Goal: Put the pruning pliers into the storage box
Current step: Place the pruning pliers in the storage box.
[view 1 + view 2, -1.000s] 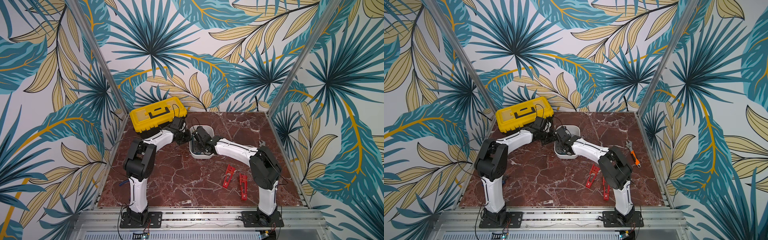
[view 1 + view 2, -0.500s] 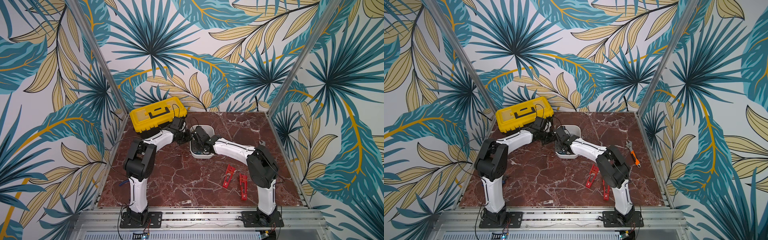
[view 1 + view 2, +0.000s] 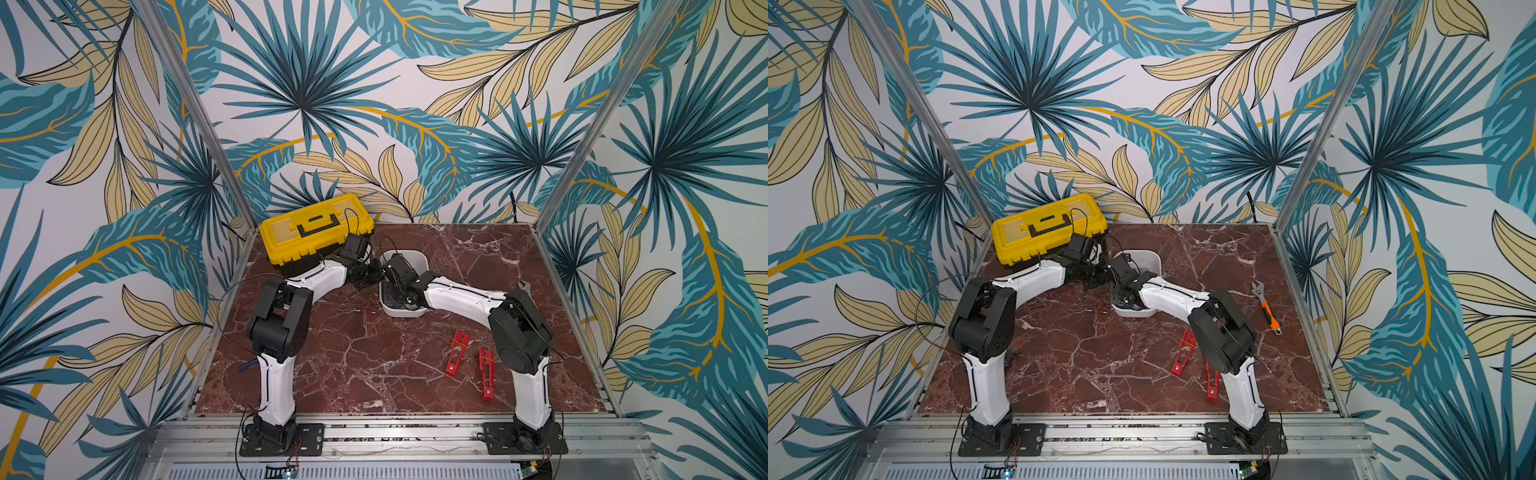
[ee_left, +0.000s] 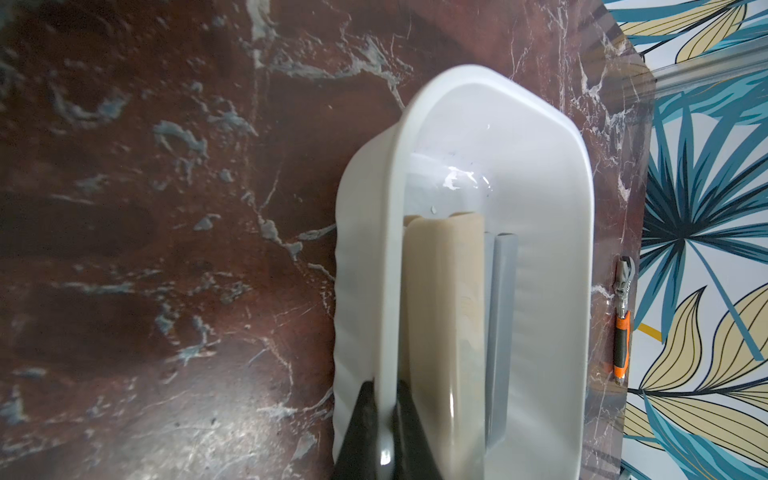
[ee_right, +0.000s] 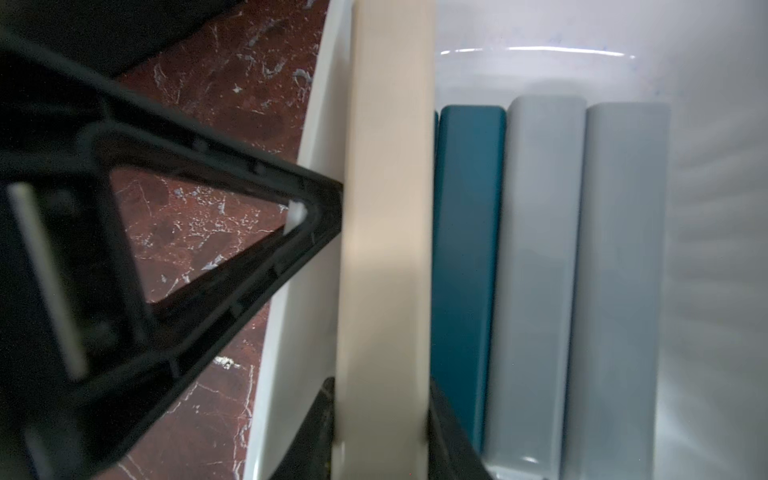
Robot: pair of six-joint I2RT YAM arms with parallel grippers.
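Red nearest the rail: a flat red piece (image 3: 456, 352) and a second red piece (image 3: 486, 373) on the marble (image 3: 353, 365), close together but not touching, just beside the right arm's elbow and well outside the box.

Farther in, near the right edge, a wrench (image 3: 1266, 306), orange handle toward the rail, apart from everything else.

Mid-table, the white box (image 3: 419, 259), with both arms reaching to it and its inside hidden in both top views.
- Left gripper (image 4: 384, 399) clamped shut on the box's long wall, one finger outside and one inside.
- Right gripper (image 5: 382, 415) closed on the beige piece (image 5: 386, 208), a finger on each side.
- Beige piece lengthwise within the rim, tight along the pinched wall. Touching the floor or not: impossible to tell.
- Beside it on the box floor, all parallel: a teal piece (image 5: 465, 270), then a grey piece (image 5: 536, 270) touching another grey piece (image 5: 619, 270).

Farthest, at the back left corner, a yellow-lidded toolbox (image 3: 316, 232), lid shut, black handle flat, just behind the left wrist.
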